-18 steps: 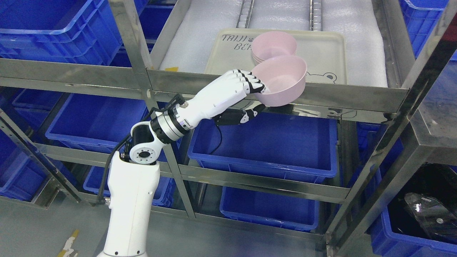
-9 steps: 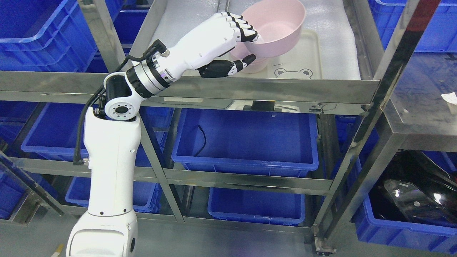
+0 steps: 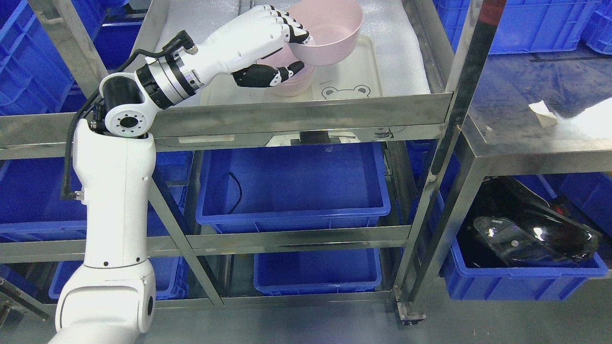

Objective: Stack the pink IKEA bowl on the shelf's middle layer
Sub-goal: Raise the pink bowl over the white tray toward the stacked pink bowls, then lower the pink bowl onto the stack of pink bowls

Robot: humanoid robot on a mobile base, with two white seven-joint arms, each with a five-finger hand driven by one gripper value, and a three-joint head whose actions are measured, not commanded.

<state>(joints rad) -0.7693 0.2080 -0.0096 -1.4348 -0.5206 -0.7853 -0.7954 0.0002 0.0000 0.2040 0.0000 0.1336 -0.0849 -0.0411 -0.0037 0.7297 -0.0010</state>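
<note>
My left hand (image 3: 292, 53) is shut on the rim of a pink bowl (image 3: 330, 31), fingers inside and thumb under it. The bowl is held tilted just above and to the right of a stack of pink bowls (image 3: 296, 82), which my hand partly hides. The stack stands on a cream tray (image 3: 354, 76) with a bear drawing, lying on white foam on the steel shelf layer (image 3: 306, 114). My left arm rises from the lower left and reaches over the shelf's front rail. My right arm does not show.
Blue bins (image 3: 291, 186) fill the lower shelf layers and the racks on both sides. A steel upright (image 3: 449, 129) stands right of the tray. Further right, a steel tabletop (image 3: 540, 129) carries a scrap of paper, with a black object (image 3: 526, 229) in the bin beneath.
The camera has shifted, so the whole picture moved left. My left hand has carried the bowl up over the front rail and in above the tray, close over the stack.
</note>
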